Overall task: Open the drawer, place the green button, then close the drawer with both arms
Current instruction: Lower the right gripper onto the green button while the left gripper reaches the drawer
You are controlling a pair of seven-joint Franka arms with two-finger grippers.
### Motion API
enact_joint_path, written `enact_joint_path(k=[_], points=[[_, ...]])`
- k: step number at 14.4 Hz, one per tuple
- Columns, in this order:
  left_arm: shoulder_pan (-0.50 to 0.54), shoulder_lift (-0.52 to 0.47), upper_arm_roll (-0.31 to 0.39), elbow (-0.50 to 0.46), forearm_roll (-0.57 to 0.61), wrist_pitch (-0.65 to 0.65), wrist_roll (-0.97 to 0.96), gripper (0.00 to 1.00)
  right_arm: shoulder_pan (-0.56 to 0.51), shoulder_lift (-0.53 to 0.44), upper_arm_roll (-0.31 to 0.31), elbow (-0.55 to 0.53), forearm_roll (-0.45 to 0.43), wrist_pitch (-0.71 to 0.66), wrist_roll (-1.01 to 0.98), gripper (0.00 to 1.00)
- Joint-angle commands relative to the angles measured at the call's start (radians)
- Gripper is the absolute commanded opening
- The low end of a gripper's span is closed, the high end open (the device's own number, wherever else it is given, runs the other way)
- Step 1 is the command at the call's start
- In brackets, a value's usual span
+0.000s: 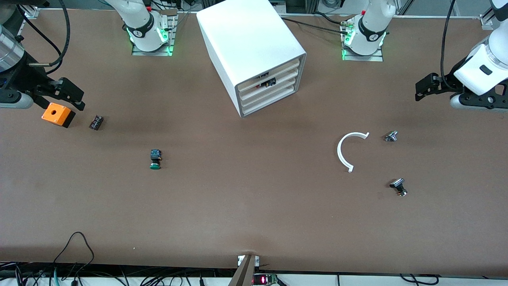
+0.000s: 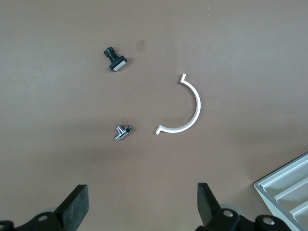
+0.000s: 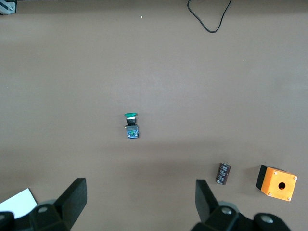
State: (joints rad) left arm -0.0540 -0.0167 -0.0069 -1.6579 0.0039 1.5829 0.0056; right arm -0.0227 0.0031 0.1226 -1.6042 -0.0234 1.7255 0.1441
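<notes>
Drawer (image 1: pixel 269 92) shut flush in cabinet (image 1: pixel 251 51), button (image 1: pixel 155 159) loose on surface (image 1: pixel 246 198) toward right arm's end, left tool (image 2: pixel 142 204) and right tool (image 3: pixel 141 201) both wide open, empty, parked over their table ends; nothing started.

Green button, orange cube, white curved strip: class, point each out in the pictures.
Green button (image 1: pixel 155 160), front view, on its body above the cap.
Orange cube (image 3: pixel 277 183), right wrist view, top face.
White curved strip (image 2: pixel 194 100), left wrist view, mid-arc.

High front view facing arms, 2 downward wrist views
</notes>
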Motion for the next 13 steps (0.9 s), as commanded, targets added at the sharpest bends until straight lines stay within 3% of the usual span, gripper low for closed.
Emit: enact_joint_path(k=[1,10,13], points=[[-0.006,0.004,0.002,0.018,0.019,-0.020,0.004,0.99,0.003,0.008,0.000,0.029,0.011,-0.030,-0.009,1.00],[-0.009,0.006,-0.005,0.017,0.013,-0.038,0.014,0.99,0.044,0.064,0.003,0.024,0.013,-0.092,0.012,1.00],[-0.010,0.046,-0.005,0.018,-0.121,-0.104,0.019,0.99,0.061,0.126,0.003,0.024,0.014,-0.063,0.014,1.00]])
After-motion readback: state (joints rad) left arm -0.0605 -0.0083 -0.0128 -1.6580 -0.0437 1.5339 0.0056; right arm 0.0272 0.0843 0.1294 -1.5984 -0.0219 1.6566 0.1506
